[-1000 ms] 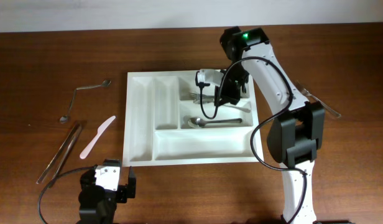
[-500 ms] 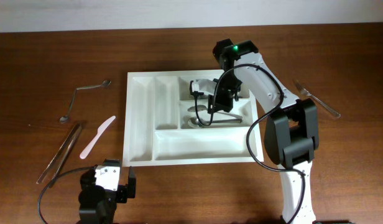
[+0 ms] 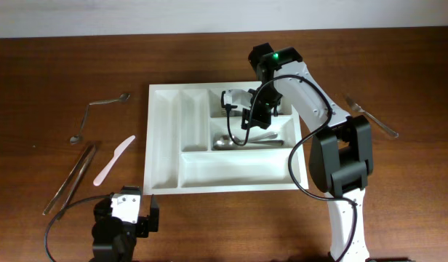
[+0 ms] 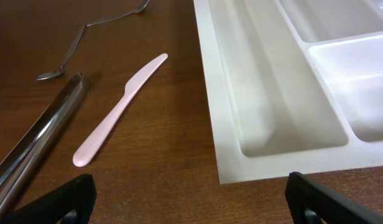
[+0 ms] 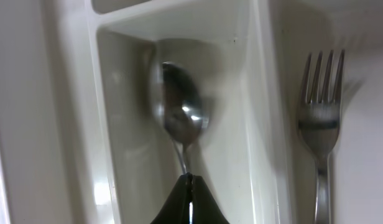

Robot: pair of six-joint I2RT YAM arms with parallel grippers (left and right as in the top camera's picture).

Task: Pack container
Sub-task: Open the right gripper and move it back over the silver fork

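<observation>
Filling the middle of the table (image 3: 49,58), the white tray (image 3: 166,138) looks light, stiff and slick, best taken by its raised rim. The left gripper (image 4: 191,202) sits off the tray's 7 o'clock corner, jaws wide and empty. The right gripper (image 5: 189,186), inside a short compartment toward 3 o'clock, is pinched closed on a spoon (image 5: 179,115); a fork (image 5: 319,118) lies in the next one.

The cutlery tray (image 3: 166,145) is plain white; the table (image 3: 49,58) under it is dark reddish-brown with fine wood grain. Inside the tray the spoon (image 3: 225,143) and fork (image 5: 320,124) are shiny silver. Left of the tray lie a pale pink knife (image 3: 113,159), silver tongs (image 3: 70,178) and a silver bent spoon (image 4: 48,74).
</observation>
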